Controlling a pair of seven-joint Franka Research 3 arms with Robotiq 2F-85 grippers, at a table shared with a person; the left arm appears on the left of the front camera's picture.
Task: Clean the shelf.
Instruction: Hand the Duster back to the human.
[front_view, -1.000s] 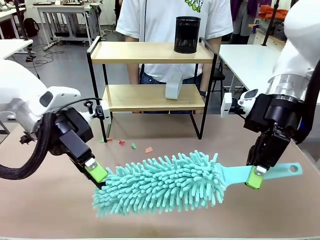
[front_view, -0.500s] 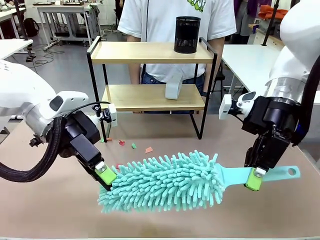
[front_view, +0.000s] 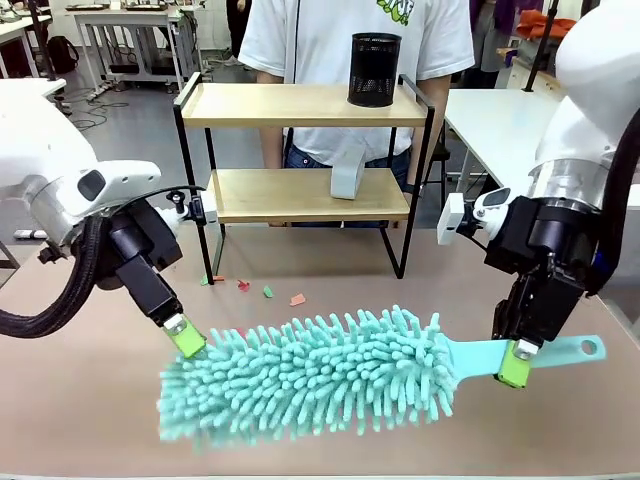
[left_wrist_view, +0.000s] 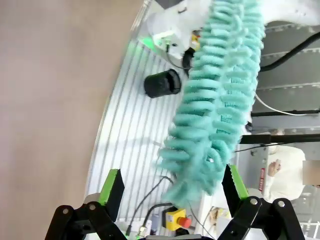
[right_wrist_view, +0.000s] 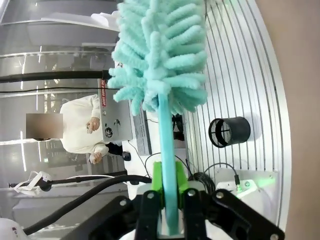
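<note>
Shelf: the small two-tier shelf of light wooden boards in a thin black metal frame (front_view: 300, 105) stands at the far side of the tan counter (front_view: 90, 400), in front of a person in a white T-shirt (front_view: 330, 40).
On the shelf: a black mesh cup (front_view: 374, 69) sits on the top board toward its right end; a pale grey curved object (front_view: 348, 172) stands on the lower board, right of its middle.
Duster: a long teal chenille duster with a flat teal plastic handle (front_view: 310, 375) lies level, well in front of the shelf and lower than both boards; whether it rests on the counter or hangs just above it I cannot tell.
Right hand: the right hand (front_view: 515, 362) is clenched on the duster's handle, about midway along it; its wrist view shows the green pads pressed to both sides of the handle.
Left hand: the left hand (left_wrist_view: 172, 187) is released, jaws wide, at the fluffy tip on the duster's left end, which lies between the pads without being pinched.
Scraps: small red, pink and green paper bits (front_view: 268, 291) lie on the counter by the shelf's front left leg.
Done: the tool is in hand.
Left: judging by this, no wiping of the boards has begun; both boards carry their objects and the duster is nowhere near them.
</note>
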